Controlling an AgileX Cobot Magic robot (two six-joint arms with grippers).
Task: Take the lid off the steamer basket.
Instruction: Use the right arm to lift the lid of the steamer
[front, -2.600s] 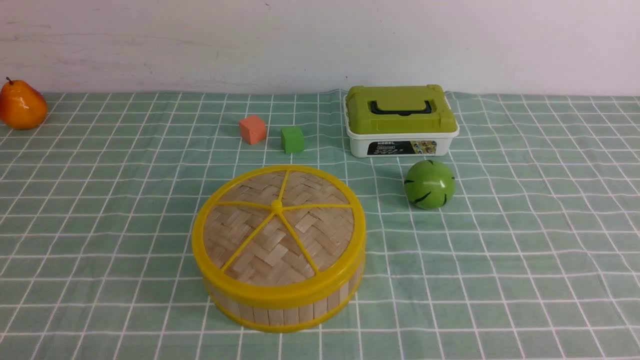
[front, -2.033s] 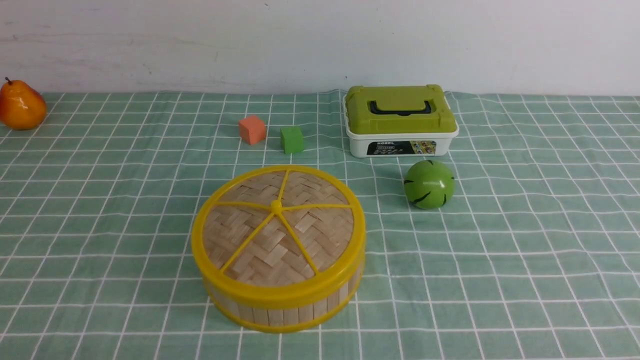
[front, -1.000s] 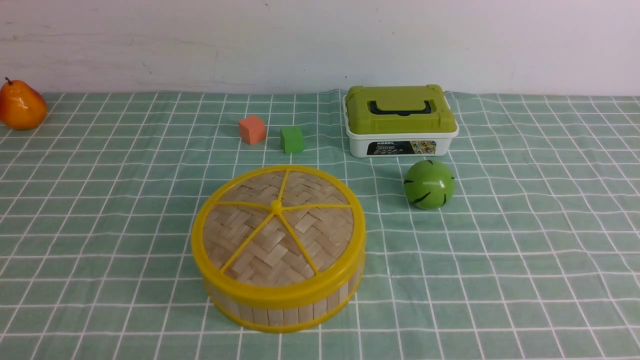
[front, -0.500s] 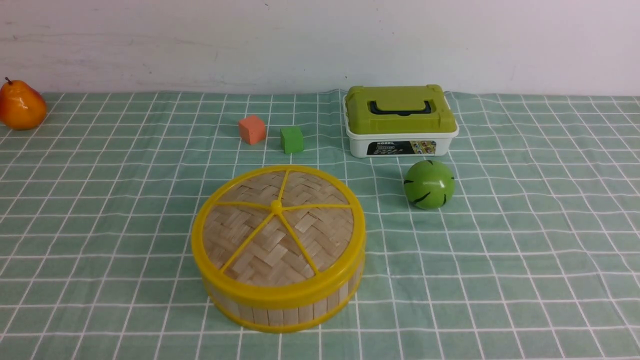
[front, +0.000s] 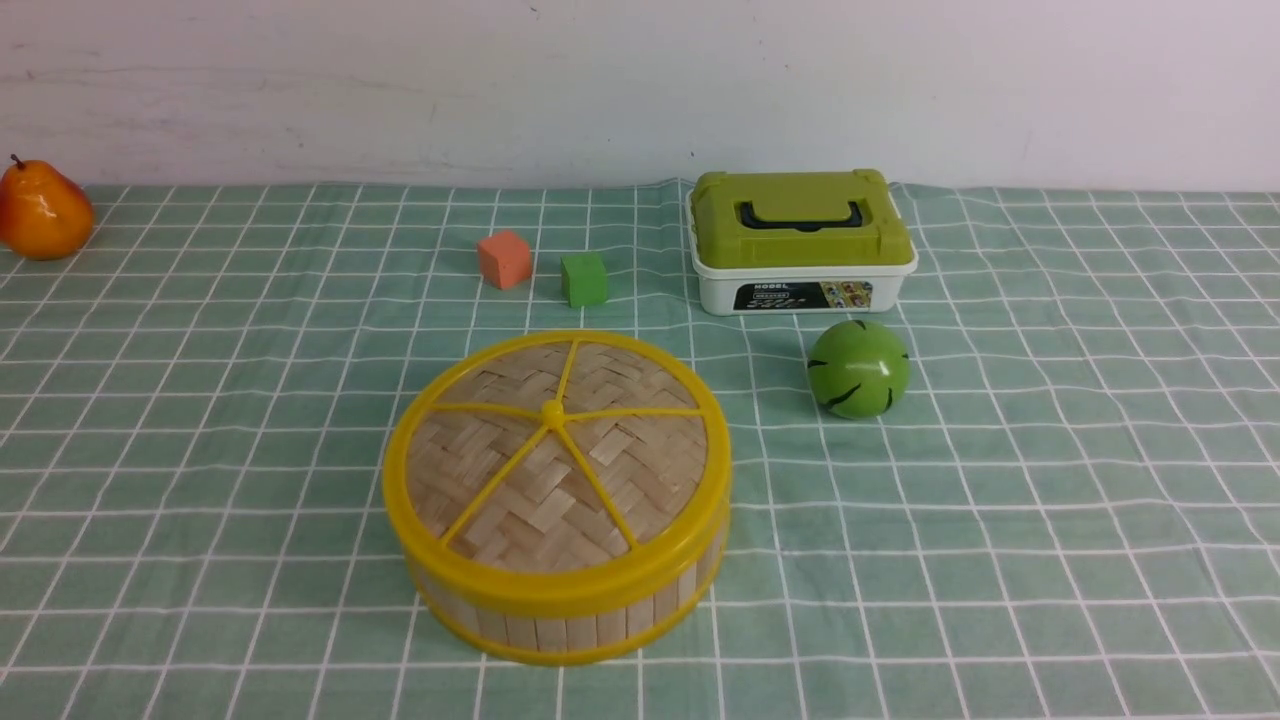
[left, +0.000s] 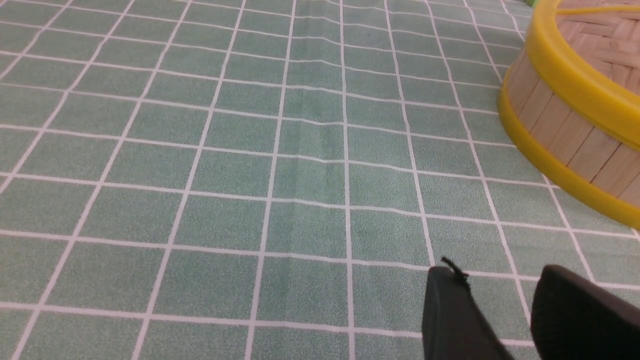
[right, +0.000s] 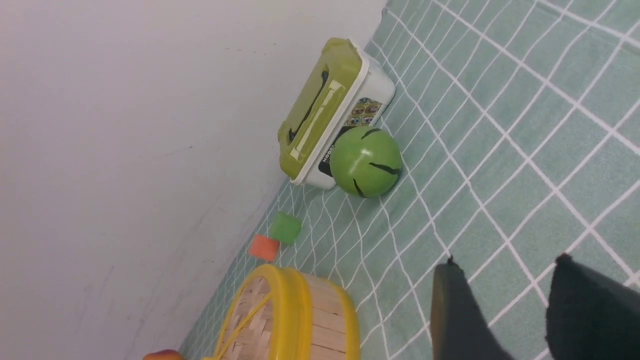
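Note:
The lid (front: 556, 455), woven bamboo with a yellow rim, spokes and centre knob, sits closed on the steamer basket (front: 600, 622) near the front middle of the table. Neither gripper shows in the front view. In the left wrist view my left gripper (left: 500, 272) is open and empty over the cloth, with the steamer basket (left: 560, 135) and the lid (left: 575, 75) off to one side. In the right wrist view my right gripper (right: 505, 262) is open and empty above the cloth, apart from the steamer basket (right: 322, 307) and the lid (right: 250, 320).
A white box with a green lid (front: 803, 240) stands at the back, a green ball (front: 858, 368) just in front of it. An orange cube (front: 504, 259) and a green cube (front: 584, 279) lie behind the basket. An orange pear (front: 42, 211) sits far left.

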